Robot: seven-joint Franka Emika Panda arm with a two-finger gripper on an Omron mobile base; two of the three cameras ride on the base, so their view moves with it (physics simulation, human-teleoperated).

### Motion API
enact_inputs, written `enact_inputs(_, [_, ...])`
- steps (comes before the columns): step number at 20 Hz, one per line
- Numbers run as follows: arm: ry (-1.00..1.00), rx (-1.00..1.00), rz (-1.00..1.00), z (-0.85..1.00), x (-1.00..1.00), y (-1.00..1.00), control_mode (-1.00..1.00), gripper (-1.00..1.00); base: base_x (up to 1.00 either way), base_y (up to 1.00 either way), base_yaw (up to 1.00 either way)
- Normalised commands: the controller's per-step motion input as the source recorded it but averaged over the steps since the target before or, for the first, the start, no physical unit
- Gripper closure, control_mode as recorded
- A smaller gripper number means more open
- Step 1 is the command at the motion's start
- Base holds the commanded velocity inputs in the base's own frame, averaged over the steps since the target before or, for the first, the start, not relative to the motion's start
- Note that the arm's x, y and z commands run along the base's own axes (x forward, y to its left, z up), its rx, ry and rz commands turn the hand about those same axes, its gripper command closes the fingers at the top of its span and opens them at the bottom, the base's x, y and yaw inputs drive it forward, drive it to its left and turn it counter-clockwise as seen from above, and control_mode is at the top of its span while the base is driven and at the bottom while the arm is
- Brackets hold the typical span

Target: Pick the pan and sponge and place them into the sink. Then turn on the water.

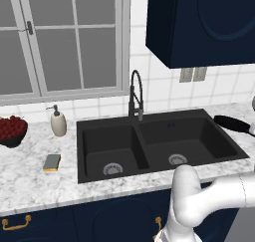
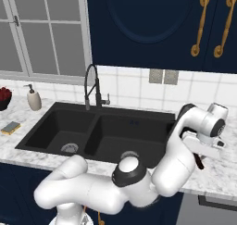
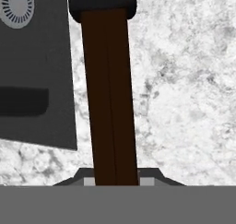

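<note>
The gripper point(image 3: 116, 180) sits clamped on the pan point(image 1: 234, 123) handle, over the counter point(image 3: 184, 89) right of the sink point(image 1: 149, 131) — held so far out, the pan may swing or slip.

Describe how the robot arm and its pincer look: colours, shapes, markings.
The arm is glossy white, built of thick rounded segments with dark grey rings at the joints. Its wrist ends in a white block with a dark cap. The pincer shows small dark fingertips with light grey pads.

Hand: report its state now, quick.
Hand: down over the pan handle, which runs between the fingertips; it has shut on the handle.
</note>
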Motion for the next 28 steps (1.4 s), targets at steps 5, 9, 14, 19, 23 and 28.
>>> enact_inputs(5, [-0.02, 0.00, 0.04, 0.16, 0.00, 0.56, -1.00, 1.00, 0.00, 0.00, 0.00])
enact_inputs(9, [-0.07, 0.00, 0.05, 0.00, 0.01, 0.65, -1.00, 1.00, 0.00, 0.00, 0.00])
enact_inputs(14, [-0.05, 0.00, 0.07, 0.00, 0.02, 0.66, -1.00, 1.00, 0.00, 0.00, 0.00])
enact_inputs(19, [-0.03, 0.00, 0.06, 0.00, 0.09, 0.66, -1.00, 1.00, 0.00, 0.00, 0.00])
enact_inputs(23, [0.00, 0.00, 0.13, -0.01, 0.18, 0.54, -1.00, 1.00, 0.00, 0.00, 0.00])
enact_inputs(28, [-0.06, 0.00, 0.21, -0.07, 0.16, 0.47, -1.00, 1.00, 0.00, 0.00, 0.00])
